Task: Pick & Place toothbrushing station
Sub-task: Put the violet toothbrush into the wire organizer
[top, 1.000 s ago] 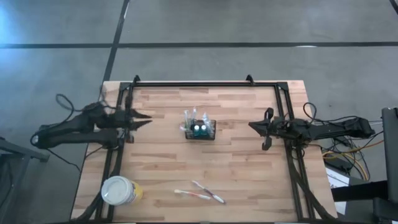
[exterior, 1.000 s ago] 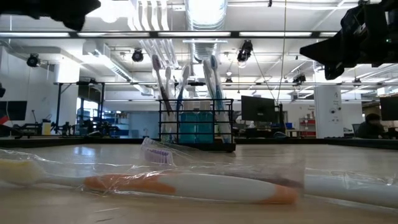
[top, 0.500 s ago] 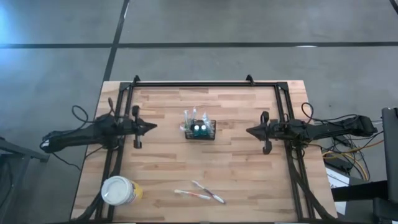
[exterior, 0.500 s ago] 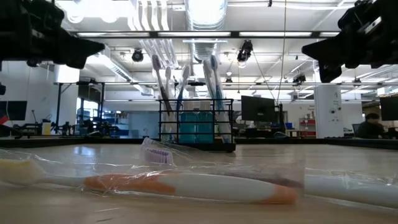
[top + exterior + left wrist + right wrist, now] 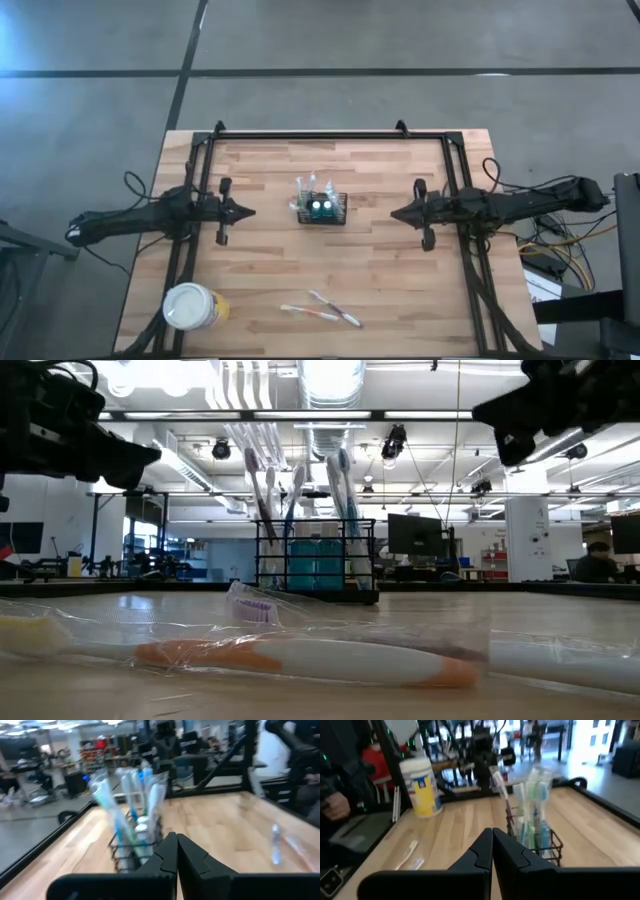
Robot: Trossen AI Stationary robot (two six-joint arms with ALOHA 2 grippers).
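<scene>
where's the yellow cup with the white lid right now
In the high view the round white-lidded yellow cup stands at the wooden table's near left corner, left of the wrapped toothbrushes.

My left arm reaches in from the table's left side, stretched low and nearly level, and my left gripper (image 5: 247,211) points toward the table's middle with its fingers (image 5: 167,851) pressed together (no gap between the tips). My right arm mirrors it from the right side, its cables trailing behind, and my right gripper (image 5: 393,213) points inward too, fingers (image 5: 485,845) closed on nothing.
</scene>
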